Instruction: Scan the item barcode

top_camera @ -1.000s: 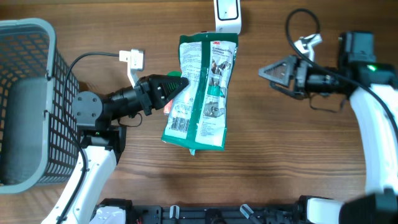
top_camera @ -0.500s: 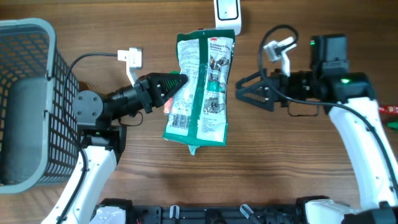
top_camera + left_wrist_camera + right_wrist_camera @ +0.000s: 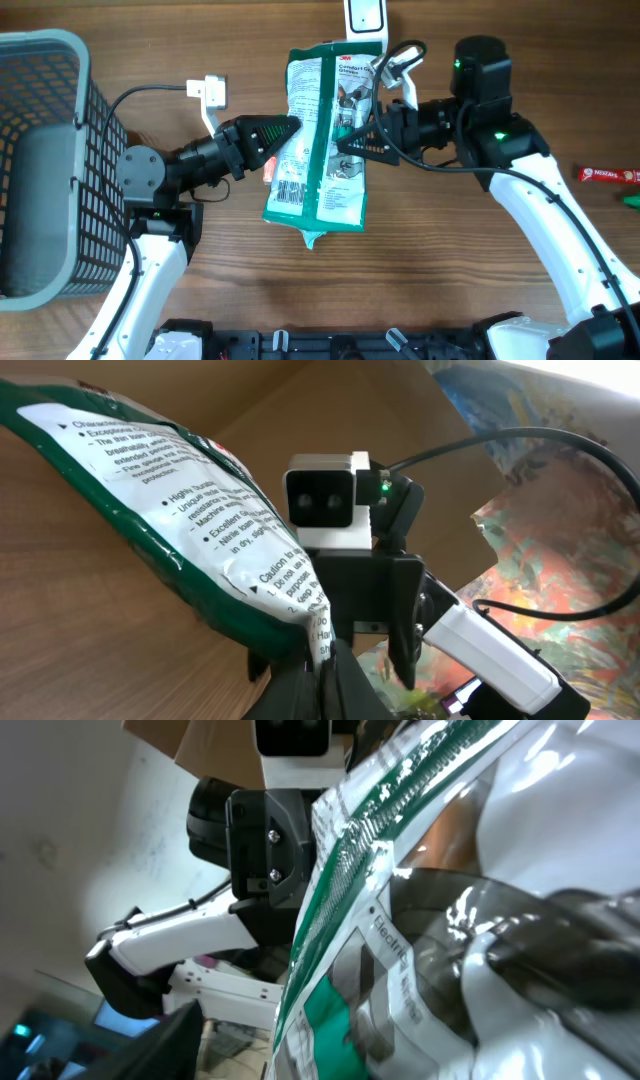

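right fingers reached the packet (barcode end nearward).

The wooden bench carries a grey basket at left, a white scanner at the far edge, and a red bar at right.

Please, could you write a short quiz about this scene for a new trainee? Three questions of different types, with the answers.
1. True or false: the green package is outside the basket.
2. Seen from overhead, the barcode is near which corner of the package? A) upper right B) lower left C) upper left
3. Fill in: the ____ gripper is shut on the package's edge.
Key: 1 true; 2 B; 3 left gripper.
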Motion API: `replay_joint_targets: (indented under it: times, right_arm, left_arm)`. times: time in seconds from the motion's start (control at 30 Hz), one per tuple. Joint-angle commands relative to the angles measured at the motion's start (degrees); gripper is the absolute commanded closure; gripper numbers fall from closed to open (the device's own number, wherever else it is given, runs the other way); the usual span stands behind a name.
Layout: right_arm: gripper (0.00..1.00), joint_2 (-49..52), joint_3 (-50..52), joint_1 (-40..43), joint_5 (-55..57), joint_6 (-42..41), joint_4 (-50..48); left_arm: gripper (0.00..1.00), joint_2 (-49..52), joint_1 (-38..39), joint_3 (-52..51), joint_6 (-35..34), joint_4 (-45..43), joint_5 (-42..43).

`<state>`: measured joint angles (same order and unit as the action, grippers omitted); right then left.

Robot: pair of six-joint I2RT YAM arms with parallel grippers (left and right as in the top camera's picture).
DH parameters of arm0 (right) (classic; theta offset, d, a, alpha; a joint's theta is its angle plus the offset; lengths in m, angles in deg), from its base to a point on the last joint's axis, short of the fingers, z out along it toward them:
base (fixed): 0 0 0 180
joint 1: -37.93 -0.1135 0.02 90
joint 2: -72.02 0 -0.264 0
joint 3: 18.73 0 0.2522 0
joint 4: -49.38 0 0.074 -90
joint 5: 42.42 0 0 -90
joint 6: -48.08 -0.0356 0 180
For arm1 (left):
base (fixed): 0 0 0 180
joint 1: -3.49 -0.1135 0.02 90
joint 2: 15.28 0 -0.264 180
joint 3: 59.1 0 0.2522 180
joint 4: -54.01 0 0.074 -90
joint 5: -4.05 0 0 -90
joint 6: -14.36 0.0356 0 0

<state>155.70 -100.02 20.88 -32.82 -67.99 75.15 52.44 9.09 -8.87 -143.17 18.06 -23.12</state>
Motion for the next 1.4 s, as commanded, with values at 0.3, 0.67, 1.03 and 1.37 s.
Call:
replay_joint_targets:
  times: [0.3, 0.67, 1.03, 1.37]
  right_arm:
    - [0.8, 0.5, 0.7, -4.7, 1.9, -4.1, 0.8]
    - [0.95, -2.4, 0.7, 1.0, 2.6, -0.9, 3.0]
    - [0.95, -9.2, 0.7, 5.9, 22.0, 11.2, 27.9]
    - [0.96, -20.4, 0.7, 5.9, 16.3, 18.1, 35.1]
  left_arm:
    - [0.96, -0.3, 0.2, 0.0, 1.1, -0.1, -0.3]
    - [0.0, -3.0, 0.2, 0.0, 4.5, 0.0, 7.1]
    - [0.01, -18.5, 0.2, 0.0, 19.1, 34.4, -0.8]
    - [0.0, -43.1, 9.4, 0.1, 32.8, 84.1, -40.1]
